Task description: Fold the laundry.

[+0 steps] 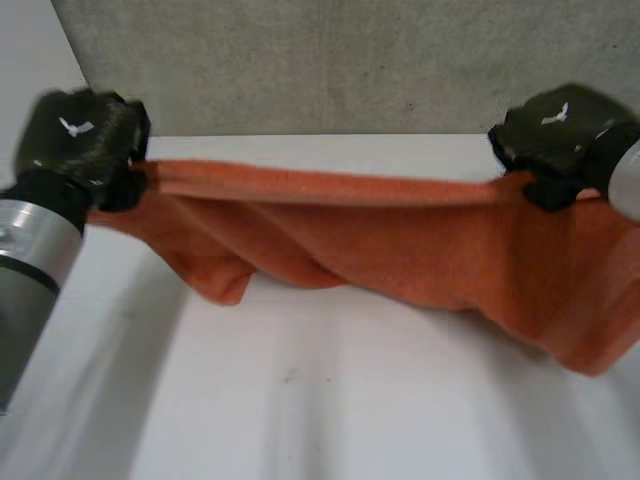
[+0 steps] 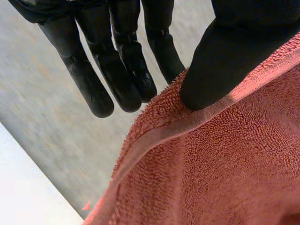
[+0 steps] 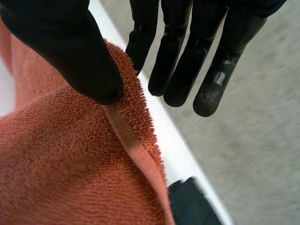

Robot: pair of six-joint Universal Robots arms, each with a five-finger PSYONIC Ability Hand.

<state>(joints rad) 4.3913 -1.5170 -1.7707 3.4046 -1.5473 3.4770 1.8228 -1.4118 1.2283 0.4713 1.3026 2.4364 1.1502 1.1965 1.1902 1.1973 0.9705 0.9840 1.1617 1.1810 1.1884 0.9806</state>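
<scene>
**A:** Closest in is the left arm (image 1: pixel 30 260), grey, above the bare white desk (image 1: pixel 300 410). Nothing lies there to get in the way.

**B:** And the laundry?

**A:** Just beyond it is an orange towel (image 1: pixel 400 250). Its top hem is stretched between both hands and its lower folds sag onto the desk. It's terry cloth, so I'd judge it soft, light and floppy, and hardly slippery.

**B:** Who has hold of it?

**A:** The left hand (image 1: pixel 80 135) pins one end of the hem under its thumb (image 2: pixel 220 61), with its fingers (image 2: pixel 126 70) straight behind the cloth. The right hand (image 1: pixel 560 135) pinches the other end likewise. Those hem corners look like the right places to hold.

**B:** Anything further back?

**A:** A grey wall (image 1: pixel 350 60) stands past the desk's far edge. It may limit any forward swing.
</scene>
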